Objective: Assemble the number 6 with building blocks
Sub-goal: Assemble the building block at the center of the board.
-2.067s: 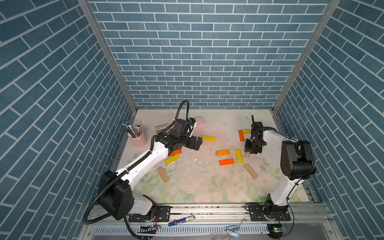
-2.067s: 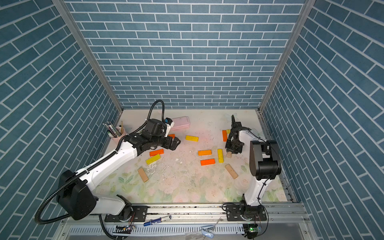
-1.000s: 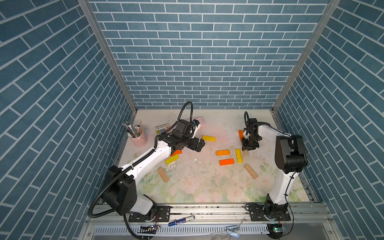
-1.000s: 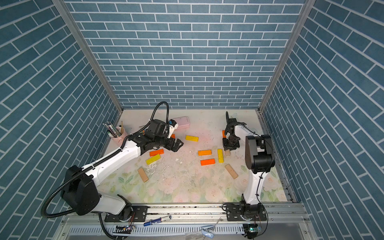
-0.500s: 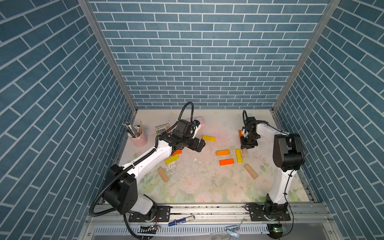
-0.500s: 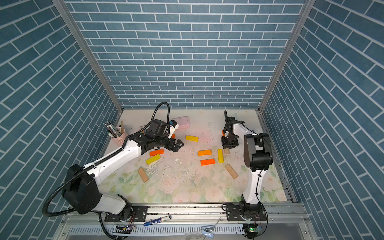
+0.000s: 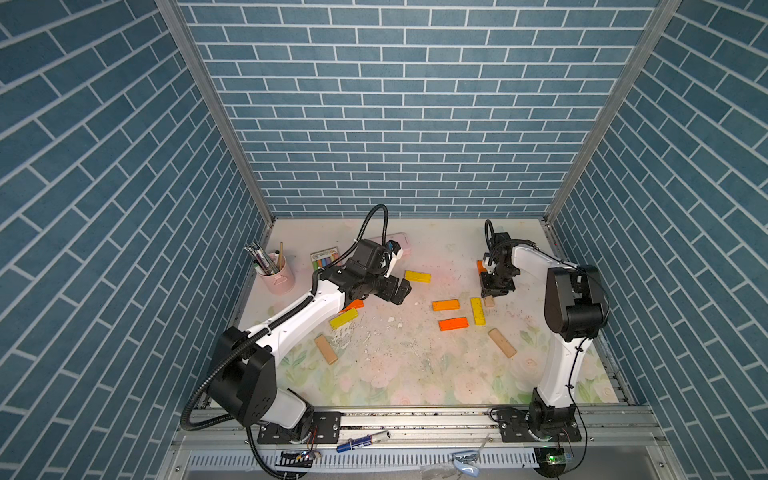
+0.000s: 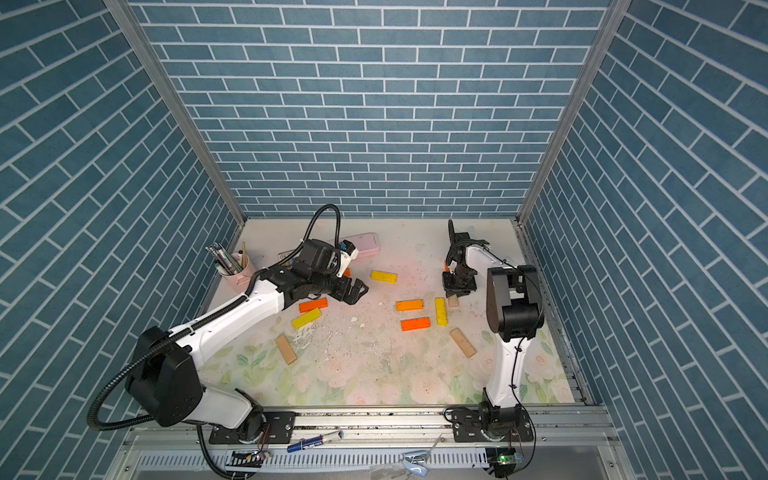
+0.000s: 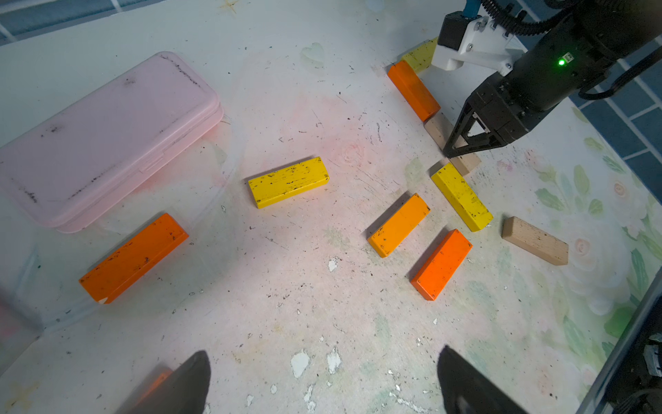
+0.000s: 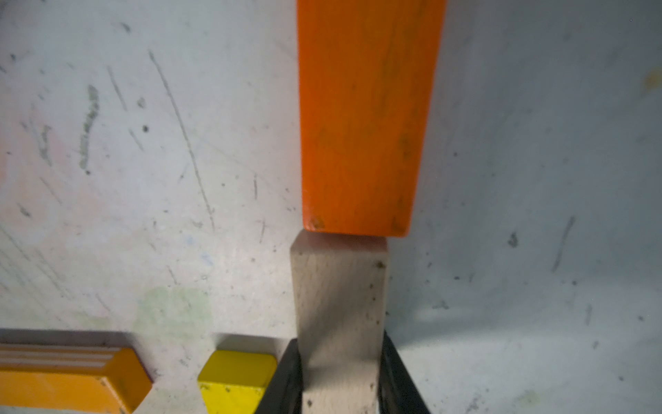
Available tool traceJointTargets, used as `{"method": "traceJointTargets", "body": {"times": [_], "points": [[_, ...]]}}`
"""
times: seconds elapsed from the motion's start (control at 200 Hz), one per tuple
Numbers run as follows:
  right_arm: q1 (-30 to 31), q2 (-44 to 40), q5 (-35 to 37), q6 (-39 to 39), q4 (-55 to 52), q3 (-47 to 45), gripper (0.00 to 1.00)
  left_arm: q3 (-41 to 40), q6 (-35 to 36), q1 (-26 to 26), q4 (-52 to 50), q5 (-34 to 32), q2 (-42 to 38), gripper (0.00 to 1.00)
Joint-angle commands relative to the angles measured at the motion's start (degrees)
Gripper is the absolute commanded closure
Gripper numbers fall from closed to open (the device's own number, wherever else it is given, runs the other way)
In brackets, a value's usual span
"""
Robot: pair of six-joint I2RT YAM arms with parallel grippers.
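Building blocks lie scattered on the floral mat (image 7: 415, 374). My right gripper (image 7: 494, 291) is shut on a tan block (image 10: 340, 304), also visible in a top view (image 8: 453, 301). The tan block's far end touches the end of an orange block (image 10: 365, 114). Beside it lie a yellow block (image 7: 477, 311), an amber block (image 7: 446, 305) and an orange block (image 7: 453, 324). Another yellow block (image 7: 417, 276) lies further back. My left gripper (image 7: 401, 291) hangs open over bare mat, nothing between its fingers (image 9: 193, 380).
A pink case (image 7: 399, 243), a chalk pack (image 7: 325, 257) and a pink pen cup (image 7: 278, 274) stand at the back left. Loose blocks lie under the left arm: orange (image 7: 353, 304), yellow (image 7: 344, 319), tan (image 7: 325, 350). Another tan block (image 7: 502, 343) lies front right.
The right arm's elbow has swung inward, and its gripper has shifted slightly left and toward the back with the tan block. The left arm has barely moved.
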Motion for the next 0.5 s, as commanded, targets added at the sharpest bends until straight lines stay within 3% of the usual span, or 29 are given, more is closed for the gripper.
{"method": "traceJointTargets", "body": {"times": [0.0,0.495], "points": [[0.38,2.74,0.86,-2.08,-0.83,0.11,0.73,0.2,0.38,-0.47,-0.02,0.26,0.5,0.01],[0.47,3.78,3.71,-2.42,-1.54,1.06,0.71,0.14,0.27,-0.47,0.07,0.64,0.34,0.01]]}}
